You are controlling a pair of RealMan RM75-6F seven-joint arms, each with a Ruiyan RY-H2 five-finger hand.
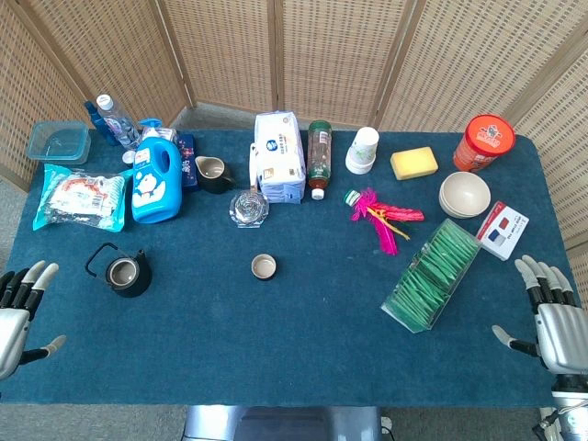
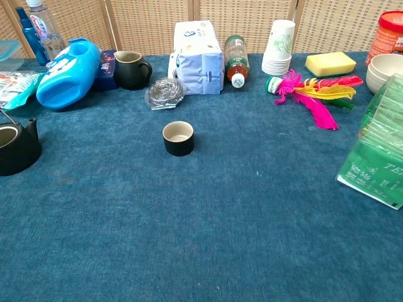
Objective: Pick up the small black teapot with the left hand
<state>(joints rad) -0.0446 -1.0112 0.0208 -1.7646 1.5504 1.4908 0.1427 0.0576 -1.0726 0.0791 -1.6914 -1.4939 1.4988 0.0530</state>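
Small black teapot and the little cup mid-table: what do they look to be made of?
Small black teapot: probably cast iron or dark ceramic, judging by its matte black body and thin wire handle; no lid shows. Little cup: seemingly glazed ceramic, black outside, pale tan inside, with a smooth rim.

The small black teapot stands upright and lidless on the blue cloth, its wire handle tilted back to the left. It sits apart from the left hand, just ahead and to that hand's right.

teapot: left of cup
detergent bottle: behind teapot
left hand: left of teapot, apart
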